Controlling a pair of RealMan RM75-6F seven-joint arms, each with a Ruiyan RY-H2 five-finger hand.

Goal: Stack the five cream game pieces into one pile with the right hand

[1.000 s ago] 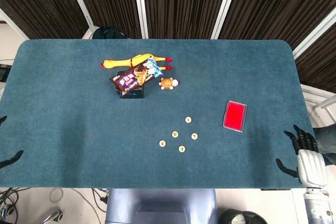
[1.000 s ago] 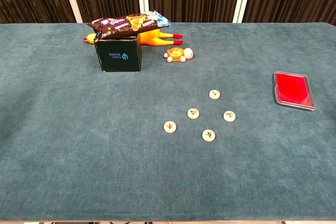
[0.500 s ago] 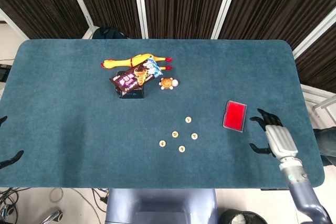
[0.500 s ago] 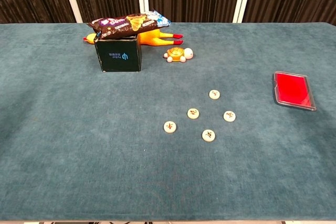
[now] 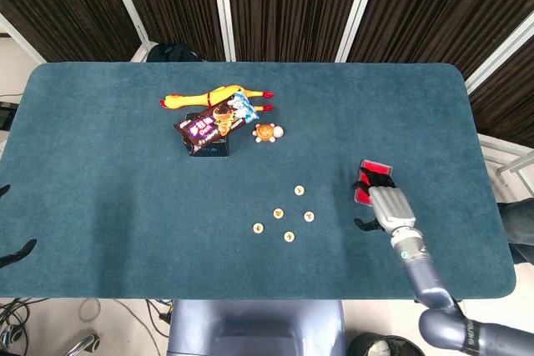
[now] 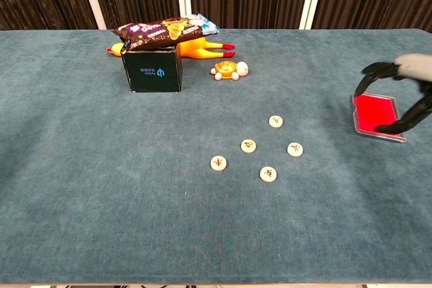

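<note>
Tabletop [image 5: 100,206]; red case [image 6: 375,114] half-hidden.

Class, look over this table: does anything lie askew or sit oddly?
One thing: the snack packet lies across the top of the dark box, overhanging it at both ends. The five cream game pieces lie flat and apart, not yet stacked. Nothing looks spilled or damaged.
</note>
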